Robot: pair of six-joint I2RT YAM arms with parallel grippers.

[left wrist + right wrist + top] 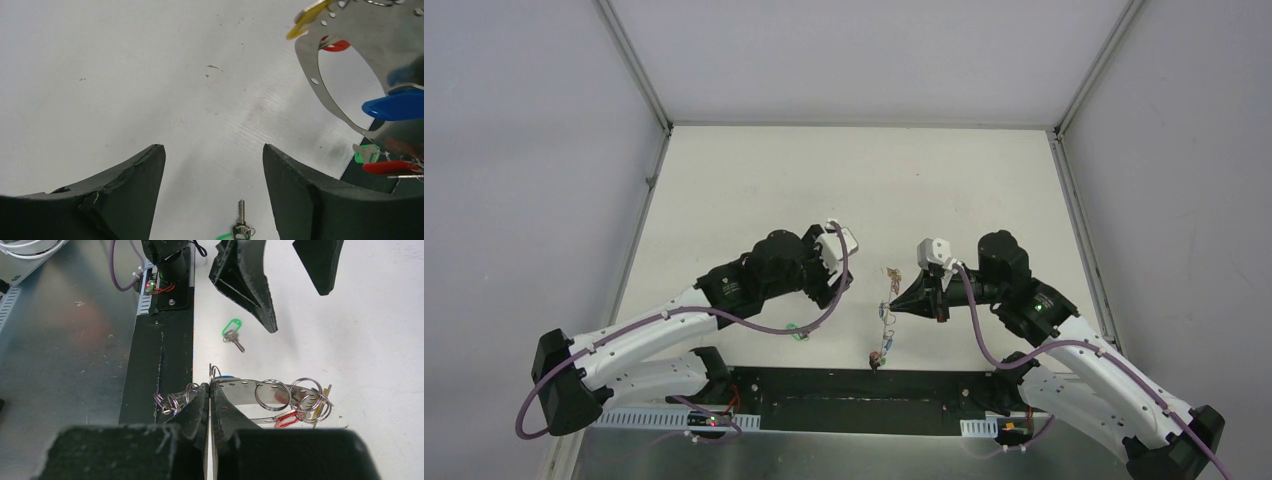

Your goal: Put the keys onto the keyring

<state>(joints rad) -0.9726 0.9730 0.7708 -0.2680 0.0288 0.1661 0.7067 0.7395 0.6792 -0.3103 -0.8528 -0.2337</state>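
The green-tagged key (232, 332) lies flat on the white table (844, 190), tip pointing away from my left gripper (212, 147). That gripper hovers beyond the key, open, with nothing between its fingers (135, 190). My right gripper (210, 386) is shut on the keyring (250, 390), a flat grey metal band with small holes, and holds it off the table. Several wire rings (272, 395) hang on the band. A blue tag (395, 105) shows against the band near the right fingers; how it is attached I cannot tell. From above, the keyring (886, 312) hangs between the two grippers.
Red (285, 417) and yellow (305, 20) tagged keys hang on the band. A black base strip (854, 385) and a metal shelf (65, 340) run along the table's near edge, close to the green key. White enclosure walls stand on three sides.
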